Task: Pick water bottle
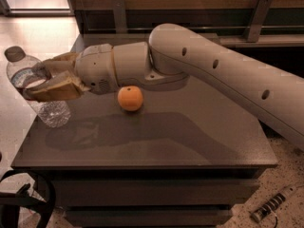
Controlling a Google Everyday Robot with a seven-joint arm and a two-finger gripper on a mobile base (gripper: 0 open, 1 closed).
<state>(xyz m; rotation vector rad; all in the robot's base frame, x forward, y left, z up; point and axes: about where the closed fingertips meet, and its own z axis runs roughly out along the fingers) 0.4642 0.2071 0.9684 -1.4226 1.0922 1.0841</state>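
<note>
The water bottle (53, 112) is clear ribbed plastic with a grey-brown cap and a white-and-red label band. It is at the table's left edge, tilted with its cap up and to the left. My gripper (33, 82) is shut on the bottle's middle, one tan finger (54, 90) in front of it and one behind. The bottle's base seems to hang just above the grey table (166, 137).
An orange (130, 98) sits on the table just under my forearm. A wooden bench or wall with metal brackets (254, 18) runs behind the table. A power strip (270, 205) lies on the floor at lower right, and black straps (23, 198) at lower left.
</note>
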